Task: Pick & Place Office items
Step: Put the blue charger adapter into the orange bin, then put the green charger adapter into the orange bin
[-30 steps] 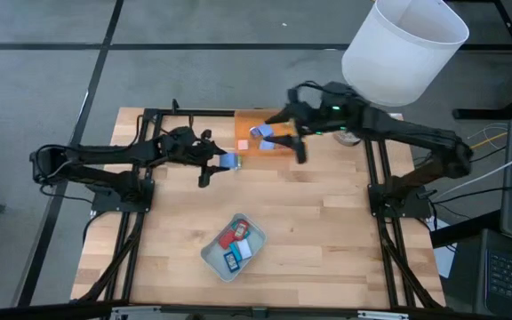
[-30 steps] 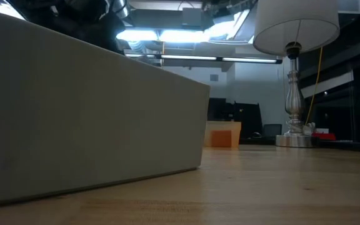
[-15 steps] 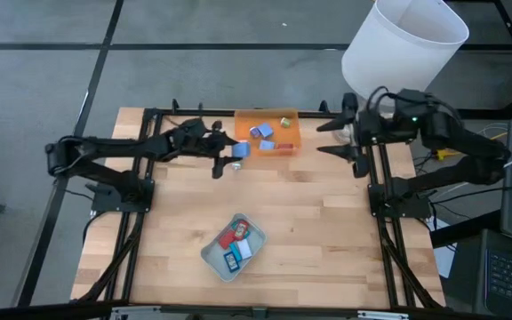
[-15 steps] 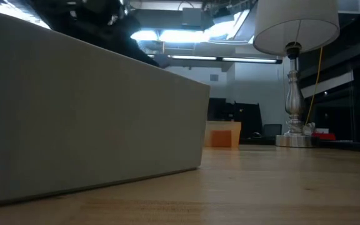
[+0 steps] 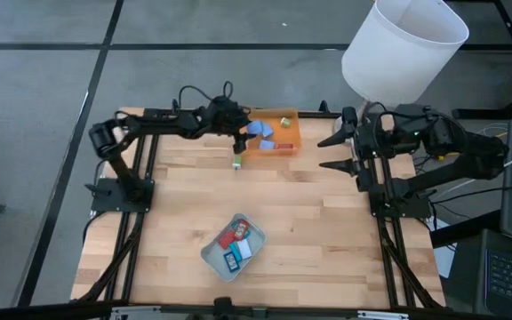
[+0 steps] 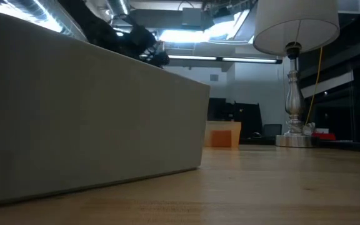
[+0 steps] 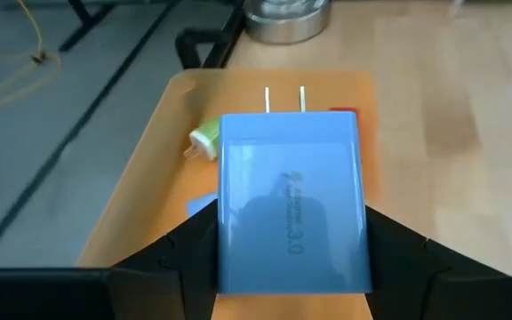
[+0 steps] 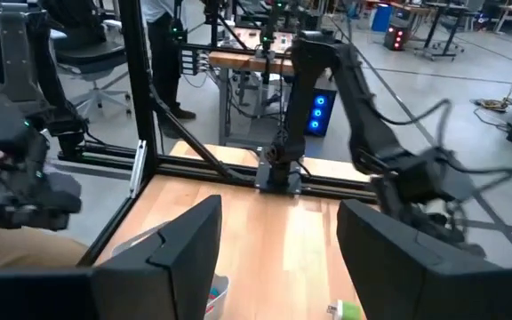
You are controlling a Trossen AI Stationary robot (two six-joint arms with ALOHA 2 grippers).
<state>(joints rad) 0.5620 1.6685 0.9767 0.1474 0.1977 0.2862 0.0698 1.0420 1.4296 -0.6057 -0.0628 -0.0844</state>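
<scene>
My left gripper [image 5: 243,133] is shut on a blue plug-in charger block [image 7: 290,213] whose two metal prongs [image 7: 284,99] point away from the wrist. It hangs over the near left part of the translucent orange tray [image 5: 284,133] at the table's far middle. In that tray lie a green piece [image 7: 204,140], a red piece [image 7: 345,114] and blue pieces [image 5: 267,142]. My right gripper [image 5: 338,152] hangs open and holds nothing, raised by the table's far right edge. My left gripper pinches the charger block by its two long sides [image 7: 225,233] between its two fingers [image 7: 178,260]. The fingers slant down toward the table's far right and lie along the block. The block is lifted clear above the orange tray, its broad face up.
A pale grey-green tray [image 5: 232,245] with red and blue pieces sits near the table's front middle; its wall [image 6: 86,119] fills the left of the low view. A lamp with a white shade [image 5: 404,43] stands at the far right corner, its base [image 7: 284,18] just beyond the orange tray.
My left gripper has carried the blue block toward the table's far edge and right, from over the bare wood to over the orange tray. My right gripper has drawn back from the orange tray toward the table's right edge and risen, then kept still.
</scene>
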